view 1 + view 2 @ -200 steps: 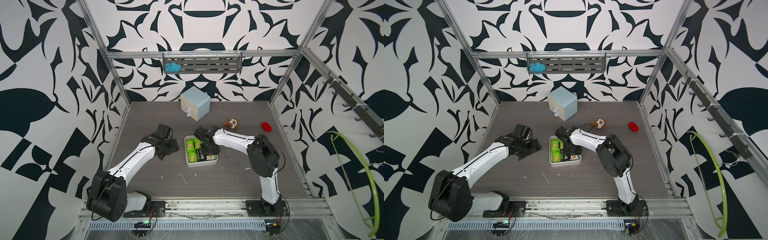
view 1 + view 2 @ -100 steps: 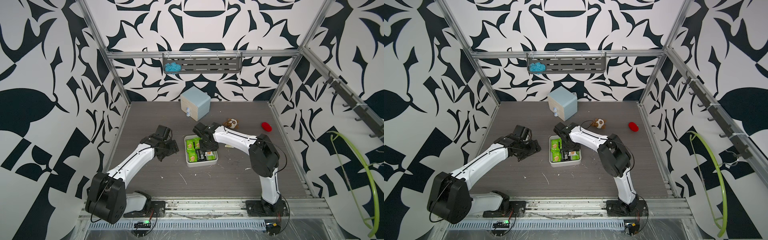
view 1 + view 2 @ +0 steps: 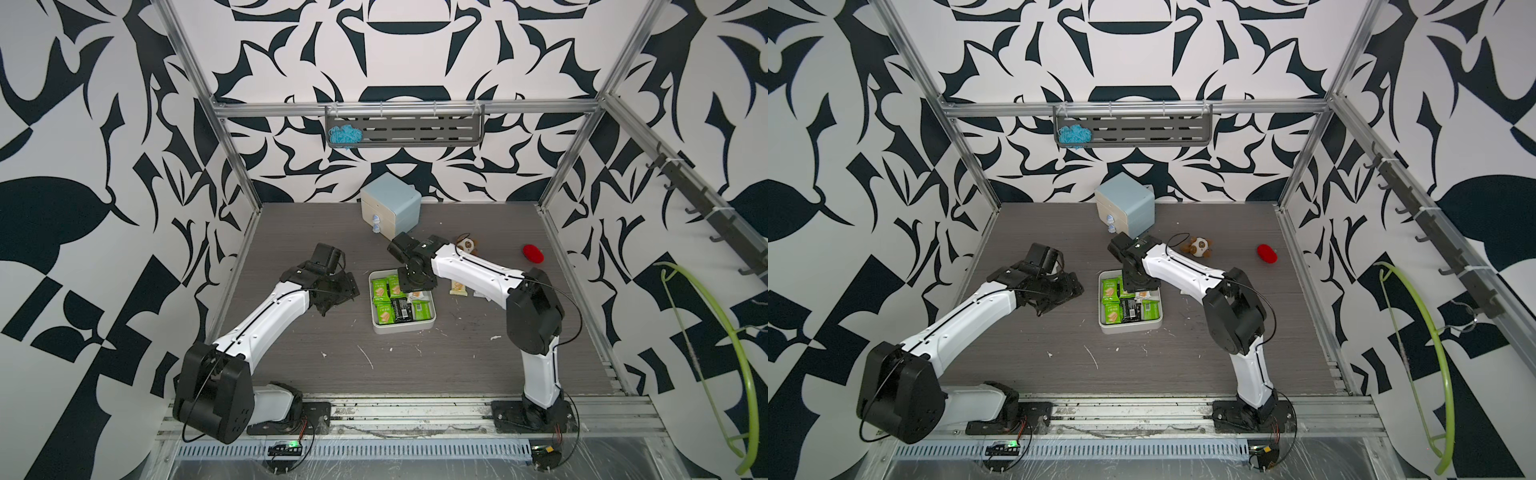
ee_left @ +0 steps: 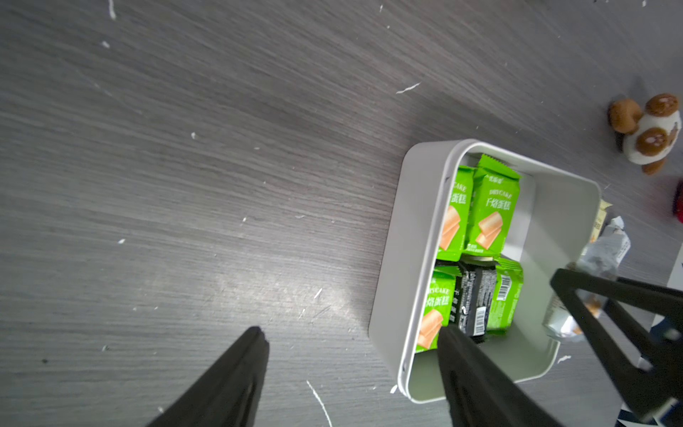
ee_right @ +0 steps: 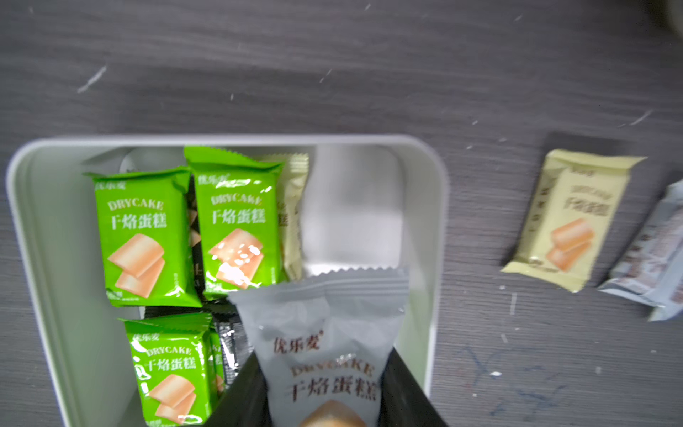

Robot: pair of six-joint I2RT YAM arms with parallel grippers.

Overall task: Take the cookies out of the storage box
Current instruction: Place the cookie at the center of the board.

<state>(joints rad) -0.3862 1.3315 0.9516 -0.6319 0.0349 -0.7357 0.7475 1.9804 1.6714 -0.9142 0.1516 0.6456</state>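
The right arm (image 3: 478, 270) has edged toward 12 o'clock. The right gripper (image 5: 325, 388) pinches a white packet (image 5: 321, 332) over the box (image 5: 236, 139), where green cookies (image 5: 142, 233) remain. The left gripper (image 4: 353, 332) gapes empty at 9 o'clock. The held packet should lift clear, then drop at 3 o'clock beside two packets (image 5: 573, 222).

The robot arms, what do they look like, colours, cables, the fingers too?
Both match: the left arm and right arm have glossy white links with a thin dark line along them, bulky black joint housings and a thin black cable looping past the joints. The fingers are matte black, tapering to narrow tips.
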